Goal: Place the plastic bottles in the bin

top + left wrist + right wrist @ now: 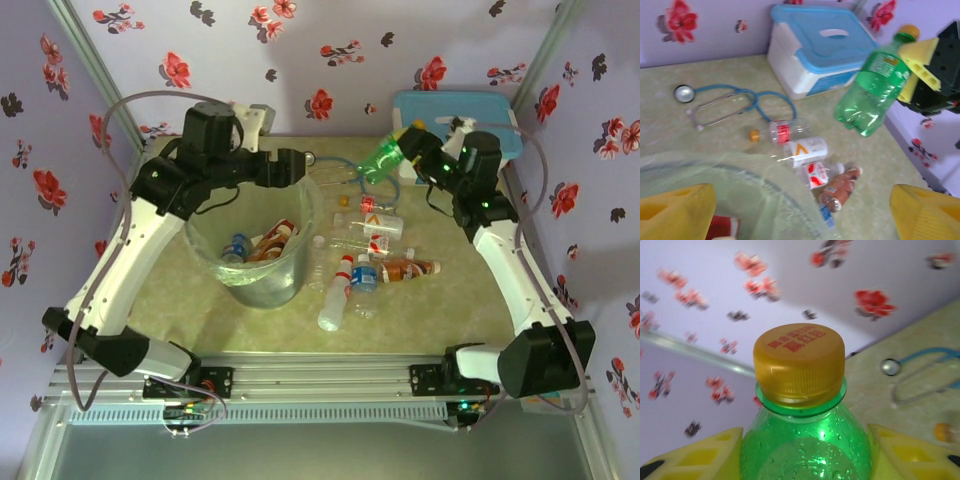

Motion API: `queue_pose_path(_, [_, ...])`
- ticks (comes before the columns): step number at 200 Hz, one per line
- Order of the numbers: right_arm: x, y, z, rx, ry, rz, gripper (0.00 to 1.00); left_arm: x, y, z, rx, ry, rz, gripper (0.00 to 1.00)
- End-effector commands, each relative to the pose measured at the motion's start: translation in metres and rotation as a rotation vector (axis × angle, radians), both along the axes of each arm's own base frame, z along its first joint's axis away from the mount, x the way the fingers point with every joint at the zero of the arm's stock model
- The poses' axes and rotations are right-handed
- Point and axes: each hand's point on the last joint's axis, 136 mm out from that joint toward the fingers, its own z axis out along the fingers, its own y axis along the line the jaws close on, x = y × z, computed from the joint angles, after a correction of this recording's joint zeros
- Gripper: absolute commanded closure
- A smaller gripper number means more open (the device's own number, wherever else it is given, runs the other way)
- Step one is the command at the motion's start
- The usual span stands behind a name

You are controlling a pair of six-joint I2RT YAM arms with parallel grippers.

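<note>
now: stethoscope [725, 102] and white box [815, 55] at back, loose bottles [372, 228] strewn beside bin [255, 285]. left gripper [290, 168] jaws wide, empty, seemingly over bin rim. right gripper [418, 150] clamps green bottle [800, 365] below cap, aloft near box.

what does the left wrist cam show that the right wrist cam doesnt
Left wrist, not right wrist: the white box with its light-blue lid, the bin with its bag-lined rim, and an amber-brown bottle and a white-labelled bottle lying on the table.
Right wrist, not left wrist: the red lettering on the orange cap, close up.
Both: the green bottle held in the right gripper, a yellow jaw on each side, the blue stethoscope and the floral wall.
</note>
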Motion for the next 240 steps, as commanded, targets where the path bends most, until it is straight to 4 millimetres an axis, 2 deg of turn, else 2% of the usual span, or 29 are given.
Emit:
queue_pose_path(1, [-0.019,0.038,0.025,-0.08,-0.124,0.175,0.62,-0.017,-0.025,0.007,0.02,-0.025,-0.139,0.07])
queue_pose_path(26, [-0.035,0.067,0.041,-0.066,-0.186,0.303,0.63,-0.017,-0.043,0.005,0.024,-0.028,-0.189,0.02])
queue_pose_path(50, [-0.046,0.086,0.049,-0.032,-0.205,0.409,0.63,-0.019,-0.056,0.002,0.028,-0.025,-0.232,0.0])
queue_pose_path(71, [-0.053,0.1,0.052,-0.013,-0.21,0.478,0.62,-0.019,-0.064,-0.003,0.039,-0.021,-0.255,0.0])
queue_pose_path(119, [-0.061,0.118,0.058,0.032,-0.227,0.558,0.61,-0.013,-0.074,-0.013,0.048,-0.002,-0.268,0.01])
queue_pose_path(154, [-0.064,0.122,0.061,0.048,-0.241,0.579,0.61,-0.008,-0.078,-0.017,0.043,0.004,-0.263,0.13])
queue_pose_path(208, [-0.066,0.124,0.059,0.049,-0.237,0.586,0.61,-0.005,-0.08,-0.012,0.016,-0.009,-0.248,0.39])
queue_pose_path(223, [-0.066,0.124,0.059,0.05,-0.236,0.585,0.58,-0.005,-0.079,-0.011,0.015,-0.012,-0.245,0.45])
queue_pose_path(240, [-0.066,0.124,0.061,0.054,-0.245,0.583,0.49,-0.005,-0.079,-0.012,0.015,-0.012,-0.242,0.48])
